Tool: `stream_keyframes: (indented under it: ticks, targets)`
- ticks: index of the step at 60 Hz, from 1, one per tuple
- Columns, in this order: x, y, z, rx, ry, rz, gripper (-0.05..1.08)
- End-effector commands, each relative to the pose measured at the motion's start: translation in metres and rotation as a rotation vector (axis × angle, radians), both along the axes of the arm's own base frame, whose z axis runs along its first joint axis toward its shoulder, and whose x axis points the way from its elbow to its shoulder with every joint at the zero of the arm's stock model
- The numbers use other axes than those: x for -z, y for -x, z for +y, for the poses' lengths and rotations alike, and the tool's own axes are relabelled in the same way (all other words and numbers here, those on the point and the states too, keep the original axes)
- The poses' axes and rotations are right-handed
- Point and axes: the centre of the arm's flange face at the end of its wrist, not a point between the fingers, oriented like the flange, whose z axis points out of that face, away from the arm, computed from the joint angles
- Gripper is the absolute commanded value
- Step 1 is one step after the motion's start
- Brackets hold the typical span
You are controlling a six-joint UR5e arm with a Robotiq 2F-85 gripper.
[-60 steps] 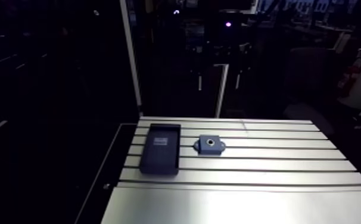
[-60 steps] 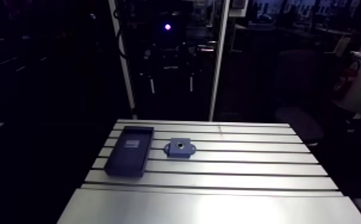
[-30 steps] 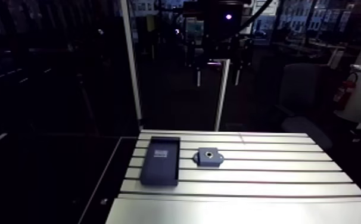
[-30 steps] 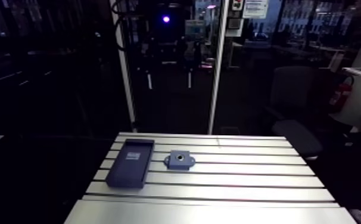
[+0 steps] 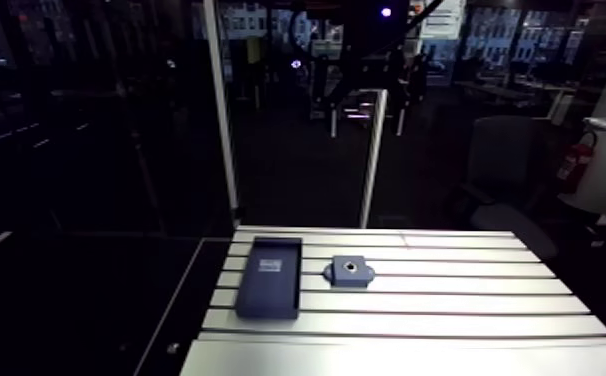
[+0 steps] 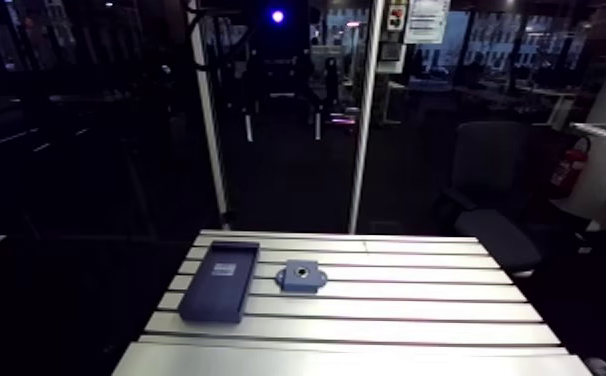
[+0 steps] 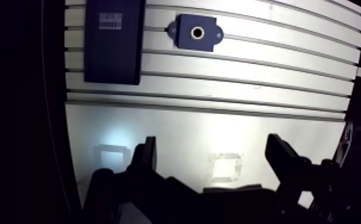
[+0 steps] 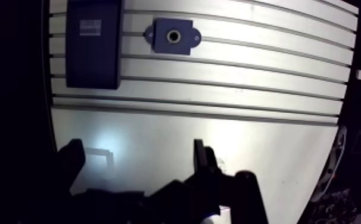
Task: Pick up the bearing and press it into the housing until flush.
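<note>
A dark blue housing with a round bore in its middle lies flat on the slotted table, also seen in the arm view as the housing. I cannot make out a separate bearing; a pale ring shows at the bore. In the wrist view my gripper hangs high above the smooth front plate, well short of the housing. Its dark fingers stand wide apart with nothing between them, so it is open.
A dark blue rectangular tray with a white label lies beside the housing, near the table's edge; in the arm view the tray sits left of it. Past that edge the table drops into darkness.
The whole arm view has shifted between the earlier frames and now, so the camera moved. Tray and housing keep their places on the table.
</note>
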Motion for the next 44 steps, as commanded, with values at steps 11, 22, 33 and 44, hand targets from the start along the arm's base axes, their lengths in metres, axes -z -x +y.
stream_keyframes:
  ticks: [11, 22, 33, 44]
  targets:
    - [-0.0014, -0.0006, -0.0006, 0.0, 0.007, 0.0, 0.01]
    - [-0.0008, -0.0003, -0.0011, -0.003, 0.013, -0.003, 0.01]
    - [0.0041, 0.0038, -0.0023, 0.0, 0.033, -0.011, 0.01]
    - [0.0064, 0.0052, -0.0035, -0.001, 0.036, -0.016, 0.01]
